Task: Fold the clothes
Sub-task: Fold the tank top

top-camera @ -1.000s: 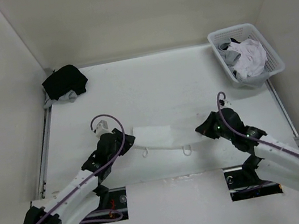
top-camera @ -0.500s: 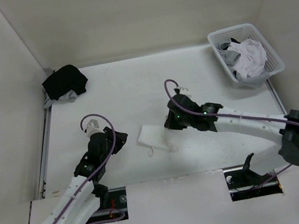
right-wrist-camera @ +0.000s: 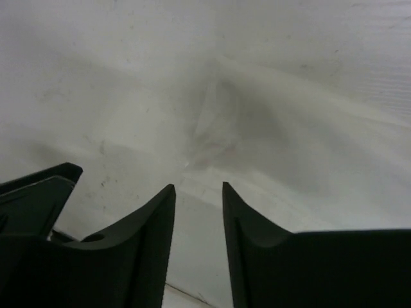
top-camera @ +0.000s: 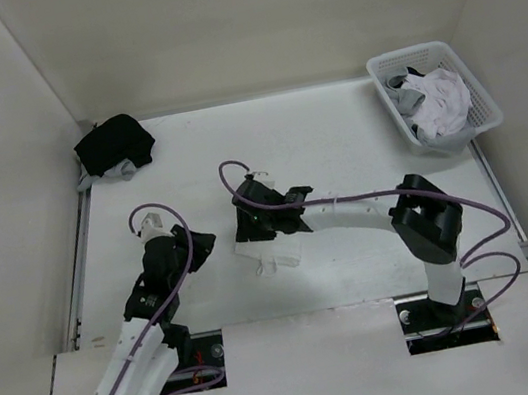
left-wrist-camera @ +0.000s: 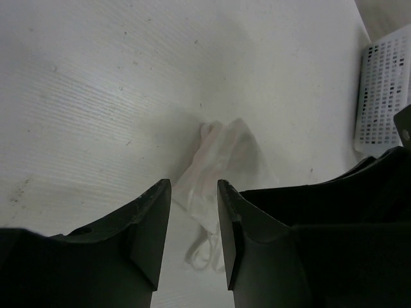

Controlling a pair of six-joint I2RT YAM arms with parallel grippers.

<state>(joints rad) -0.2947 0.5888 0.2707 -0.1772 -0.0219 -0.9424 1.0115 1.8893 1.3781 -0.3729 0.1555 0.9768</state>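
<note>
The white tank top (top-camera: 278,252) lies folded into a small packet on the table, its thin straps (top-camera: 267,270) trailing at the near edge. My right gripper (top-camera: 245,231) reaches far across to the packet's left end and is open just above the fabric (right-wrist-camera: 282,141), with nothing between its fingers (right-wrist-camera: 160,212). My left gripper (top-camera: 203,244) is open a short way left of the packet and apart from it. In the left wrist view the top (left-wrist-camera: 225,151) lies just beyond the left gripper (left-wrist-camera: 193,185). More clothes (top-camera: 438,99) fill the basket.
A white lattice basket (top-camera: 379,65) stands at the back right corner. A black and grey garment heap (top-camera: 114,147) sits at the back left. Walls close in the table on the left, right and back. The right forearm (top-camera: 348,214) spans the table's middle.
The right arm swept left with the top's right end, laid it over the left part, and its jaws opened. The left arm drew back a little to the left.
</note>
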